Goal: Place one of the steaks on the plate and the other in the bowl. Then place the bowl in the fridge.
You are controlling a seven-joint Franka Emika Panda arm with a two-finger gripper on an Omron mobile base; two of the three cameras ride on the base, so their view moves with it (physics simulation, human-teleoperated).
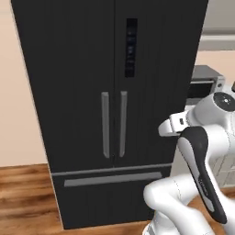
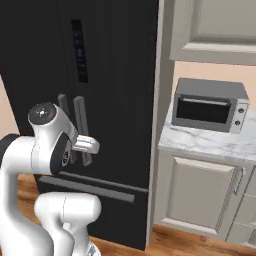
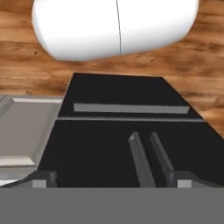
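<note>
1. From behind the arm's left, the fridge (image 1: 110,105) is standing tall and matte black, its two doors shut, with two slim grey vertical handles (image 1: 114,124) running side by side down the middle and a dark glossy control strip (image 1: 131,47) set into the right door. A flat grey bar is crossing the bottom drawer (image 1: 112,179). The wood-plank floor (image 1: 23,197) is showing warm brown grain at its foot, and the smooth white arm is folding up at the lower right.

2. From behind the arm's right, the same fridge is filling the left half, just beside a pale grey panelled cabinet (image 2: 200,195) topped with a veined marble counter (image 2: 210,142). A boxy grey metal toaster oven (image 2: 209,105) with a dark glass door is sitting on that counter. The arm's rounded white joint is hovering in front of the door handles.

3. Looking along the hand, the view is rolled upside down: the gripper (image 3: 111,183) is pointing at the fridge front, apart from it. Its two dark fingertips (image 3: 43,179) are standing as wide apart as they go, with nothing between them, though only their tips are peeking up, so contact is hard to rule out fully.
</note>
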